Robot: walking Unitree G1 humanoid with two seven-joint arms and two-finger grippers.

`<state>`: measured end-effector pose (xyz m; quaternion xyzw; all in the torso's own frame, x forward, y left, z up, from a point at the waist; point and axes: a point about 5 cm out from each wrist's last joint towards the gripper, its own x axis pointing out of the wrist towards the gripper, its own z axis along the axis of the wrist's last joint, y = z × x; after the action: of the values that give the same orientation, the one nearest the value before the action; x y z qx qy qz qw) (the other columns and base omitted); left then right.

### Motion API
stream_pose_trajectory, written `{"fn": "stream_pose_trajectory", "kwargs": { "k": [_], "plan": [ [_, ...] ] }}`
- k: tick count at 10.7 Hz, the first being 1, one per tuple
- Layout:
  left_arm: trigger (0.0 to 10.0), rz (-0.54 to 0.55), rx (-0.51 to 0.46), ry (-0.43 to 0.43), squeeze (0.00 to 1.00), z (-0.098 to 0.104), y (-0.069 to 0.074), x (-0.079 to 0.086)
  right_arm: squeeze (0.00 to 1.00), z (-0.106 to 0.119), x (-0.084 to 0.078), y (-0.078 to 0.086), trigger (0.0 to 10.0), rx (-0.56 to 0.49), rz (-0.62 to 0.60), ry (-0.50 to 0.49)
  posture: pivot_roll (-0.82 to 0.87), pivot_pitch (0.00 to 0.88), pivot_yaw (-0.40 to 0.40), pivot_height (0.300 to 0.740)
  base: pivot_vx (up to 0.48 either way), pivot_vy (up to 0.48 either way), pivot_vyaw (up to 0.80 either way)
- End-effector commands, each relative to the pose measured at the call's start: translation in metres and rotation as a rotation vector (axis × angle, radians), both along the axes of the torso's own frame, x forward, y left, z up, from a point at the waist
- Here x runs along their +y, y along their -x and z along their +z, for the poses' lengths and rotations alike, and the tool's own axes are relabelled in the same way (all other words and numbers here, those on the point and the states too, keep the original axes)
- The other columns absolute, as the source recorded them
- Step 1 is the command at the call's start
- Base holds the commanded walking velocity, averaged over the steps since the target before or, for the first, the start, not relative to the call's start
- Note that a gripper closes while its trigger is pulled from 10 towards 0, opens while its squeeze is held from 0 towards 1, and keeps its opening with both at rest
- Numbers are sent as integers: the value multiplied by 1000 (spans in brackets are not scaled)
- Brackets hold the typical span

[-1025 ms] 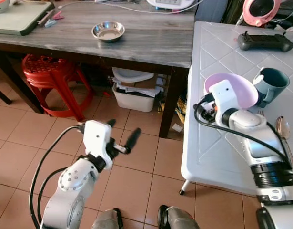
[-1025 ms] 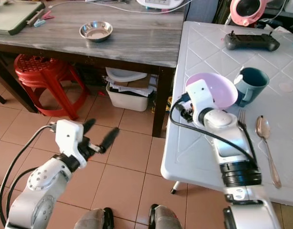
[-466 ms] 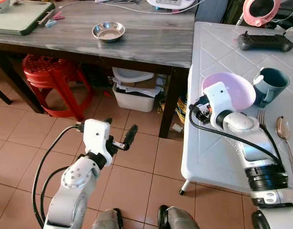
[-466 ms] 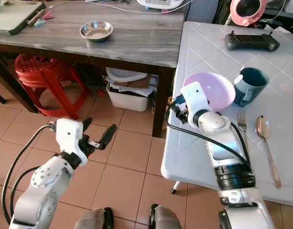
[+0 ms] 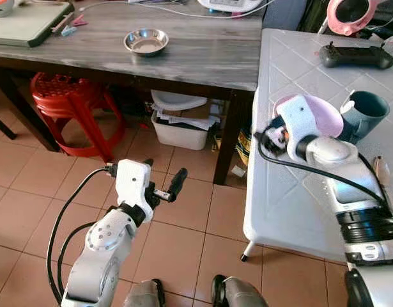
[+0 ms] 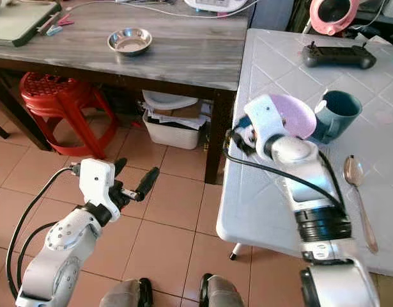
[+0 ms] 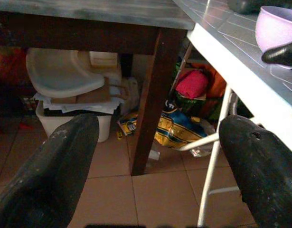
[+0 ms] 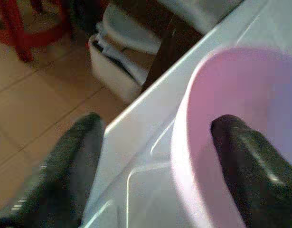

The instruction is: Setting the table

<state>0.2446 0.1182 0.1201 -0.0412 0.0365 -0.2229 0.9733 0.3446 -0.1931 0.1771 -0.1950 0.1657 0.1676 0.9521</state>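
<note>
A pink bowl (image 5: 325, 116) stands on the white table (image 5: 292, 192) beside a teal mug (image 5: 367, 110). A spoon (image 6: 354, 174) lies on the table to the right of my right arm. My right gripper (image 8: 160, 122) is open at the bowl's near left side. The bowl's rim (image 8: 183, 142) runs between its fingers, one inside the bowl and one outside over the table's edge. In the eye views the white wrist covers those fingers. My left gripper (image 5: 163, 174) hangs open over the tiled floor, holding nothing.
A wooden table (image 5: 196, 54) to the left carries a steel bowl (image 5: 146, 41). Under it are a red stool (image 5: 62, 96) and a white bin (image 5: 180, 131). A black controller (image 5: 356, 56) lies at the far end of the white table.
My right wrist has rolled and pushed further onto the bowl, covering more of it and hiding the fork. The left arm has barely shifted.
</note>
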Motion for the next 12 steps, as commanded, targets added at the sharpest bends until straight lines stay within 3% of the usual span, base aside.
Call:
{"fn": "stream_pose_trajectory", "kwargs": {
  "k": [1, 10, 12],
  "plan": [
    [10000, 0, 25, -20, 0, -5, 2, 0, 0, -2, -3, 1, 0, 47, 1, -3, -18, 165, -15, 740, 0, 0, 0],
    [10000, -9, 44, -33, 0, -7, 4, 0, 0, -7, -9, 5, 0, 101, -6, -40, -18, 175, -9, 740, 0, 0, 0],
    [10000, 63, 38, -36, 0, -7, 1, 8, 0, -3, 0, 5, 0, 43, -7, -79, -13, 176, -8, 740, 0, 0, 0]
  ]
}}
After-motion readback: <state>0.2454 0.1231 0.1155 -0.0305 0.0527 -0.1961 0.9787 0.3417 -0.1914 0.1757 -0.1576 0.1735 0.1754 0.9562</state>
